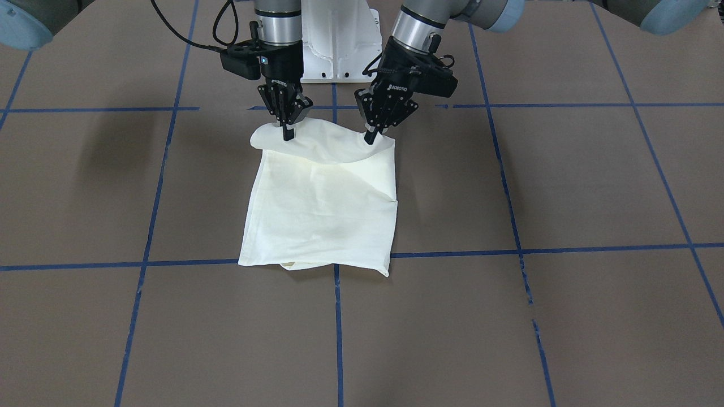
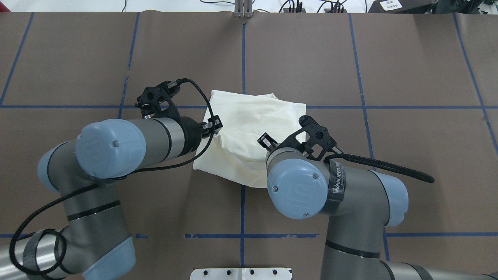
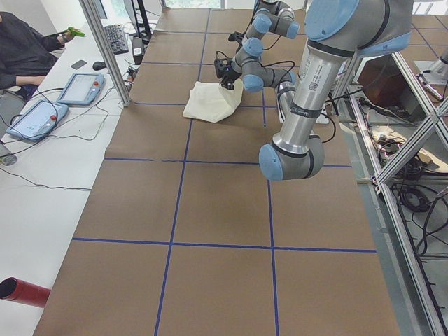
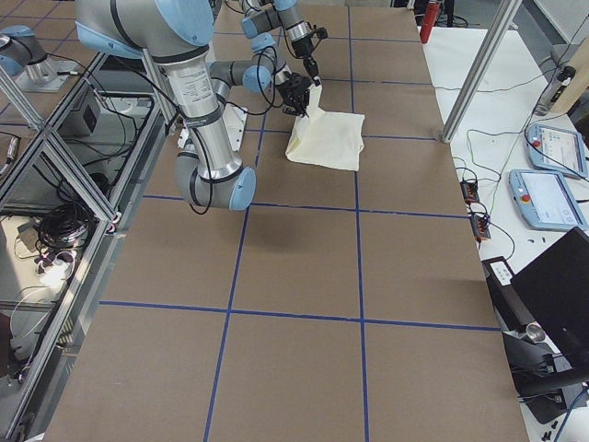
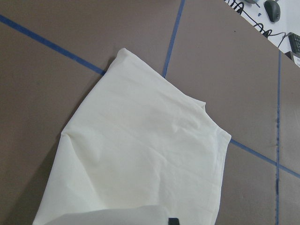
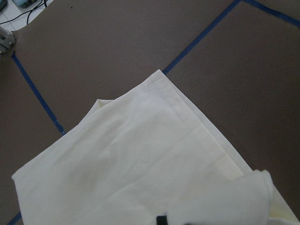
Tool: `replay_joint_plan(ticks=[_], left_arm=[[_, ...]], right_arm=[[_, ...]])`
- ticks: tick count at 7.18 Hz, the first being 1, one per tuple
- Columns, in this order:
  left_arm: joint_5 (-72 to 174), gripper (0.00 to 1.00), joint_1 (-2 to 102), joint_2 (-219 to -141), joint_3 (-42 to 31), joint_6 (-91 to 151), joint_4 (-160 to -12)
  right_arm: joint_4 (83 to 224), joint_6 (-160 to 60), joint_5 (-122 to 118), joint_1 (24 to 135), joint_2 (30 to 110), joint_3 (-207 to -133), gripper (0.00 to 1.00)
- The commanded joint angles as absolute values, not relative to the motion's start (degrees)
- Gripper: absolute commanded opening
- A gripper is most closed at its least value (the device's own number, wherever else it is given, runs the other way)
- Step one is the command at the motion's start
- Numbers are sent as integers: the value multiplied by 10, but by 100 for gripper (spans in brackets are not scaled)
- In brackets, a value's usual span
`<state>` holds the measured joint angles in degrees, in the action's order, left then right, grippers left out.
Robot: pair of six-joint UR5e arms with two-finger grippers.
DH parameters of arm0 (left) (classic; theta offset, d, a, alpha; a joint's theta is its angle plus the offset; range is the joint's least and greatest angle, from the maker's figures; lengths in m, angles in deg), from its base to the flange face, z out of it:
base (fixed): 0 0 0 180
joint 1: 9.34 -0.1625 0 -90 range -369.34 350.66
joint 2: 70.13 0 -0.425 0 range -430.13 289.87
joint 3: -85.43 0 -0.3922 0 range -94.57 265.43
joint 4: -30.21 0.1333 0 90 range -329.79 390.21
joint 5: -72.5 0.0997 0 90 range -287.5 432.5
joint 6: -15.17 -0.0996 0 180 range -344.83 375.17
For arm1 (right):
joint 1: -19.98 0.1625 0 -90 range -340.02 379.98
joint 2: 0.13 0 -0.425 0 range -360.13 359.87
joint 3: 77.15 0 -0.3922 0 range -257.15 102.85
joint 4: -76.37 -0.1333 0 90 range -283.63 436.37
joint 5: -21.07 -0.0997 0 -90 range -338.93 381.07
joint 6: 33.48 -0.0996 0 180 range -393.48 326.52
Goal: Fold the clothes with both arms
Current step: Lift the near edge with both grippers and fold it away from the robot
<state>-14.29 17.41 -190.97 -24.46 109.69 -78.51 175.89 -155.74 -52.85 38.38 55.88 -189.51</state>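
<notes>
Folded cream T-shirt, plain side up, is shown lying on the brown table, with its far edge over a crossing of blue tape lines. The edge nearest the robot is held raised at both corners. One corner is pinched by the left gripper and the other by the right gripper, each clenched on the cloth.

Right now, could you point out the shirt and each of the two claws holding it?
shirt [image 1: 322,215]: front-facing view, middle of its flat cream panel.
left gripper [image 1: 370,137]: front-facing view, fingertips pinching the raised edge.
right gripper [image 1: 288,134]: front-facing view, fingertips pinching that edge.
</notes>
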Motion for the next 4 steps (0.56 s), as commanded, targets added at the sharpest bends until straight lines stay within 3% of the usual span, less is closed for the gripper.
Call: replay_joint_plan(ticks=[1,2,4], left_arm=[[-144,0,208,-1964,-112,1081,-840],[-144,0,219,-1980,-60,1062,-880],[-144,0,237,-2014,22,1052,-910]], right_arm=[[1682,-1535,-552,430,518,-1771,0],[1660,-1533,-557,446,486,-1701,0],[1601,-1510,-571,474,481,-1637,0]])
